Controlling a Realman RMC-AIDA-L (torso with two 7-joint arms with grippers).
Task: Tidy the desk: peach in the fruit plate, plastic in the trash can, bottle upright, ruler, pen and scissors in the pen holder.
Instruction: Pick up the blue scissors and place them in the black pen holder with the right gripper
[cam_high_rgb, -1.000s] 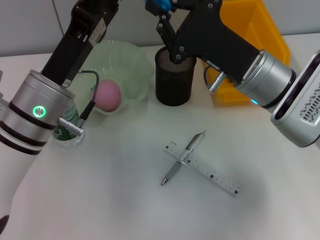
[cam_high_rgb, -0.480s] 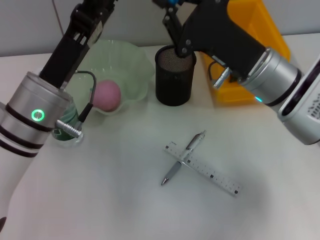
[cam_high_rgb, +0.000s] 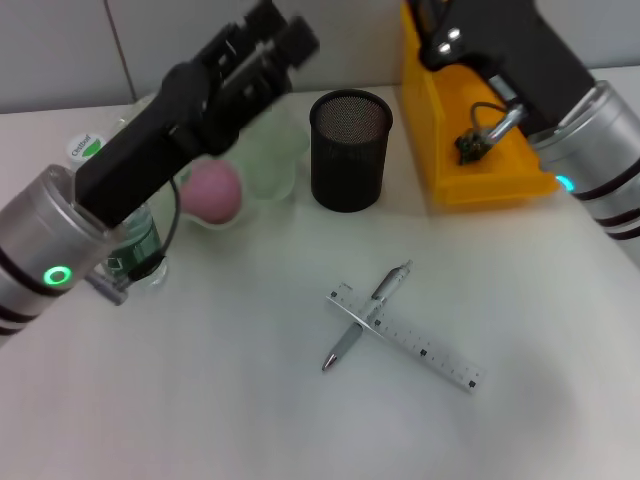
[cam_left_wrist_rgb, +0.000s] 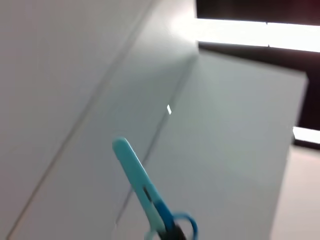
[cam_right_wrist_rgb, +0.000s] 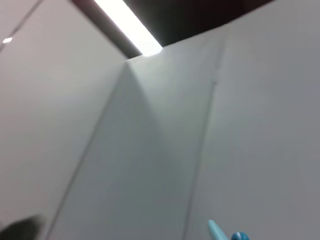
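We cannot tell the left pincer's state, the right one is closed, right pincer now cut off above yellow box (cam_high_rgb: 350, 150), scissors (cam_left_wrist_rgb: 145, 192) partly visible.

A pale, matte white tabletop (cam_high_rgb: 200, 400) fills most of the head view. Behind it rises a light grey wall (cam_high_rgb: 60, 50) of flat panels split by a thin vertical seam. Both wrist views look up at similar grey panelled walls (cam_left_wrist_rgb: 225, 150), a dark ceiling, and long bright strip lights (cam_right_wrist_rgb: 127, 27) overhead.
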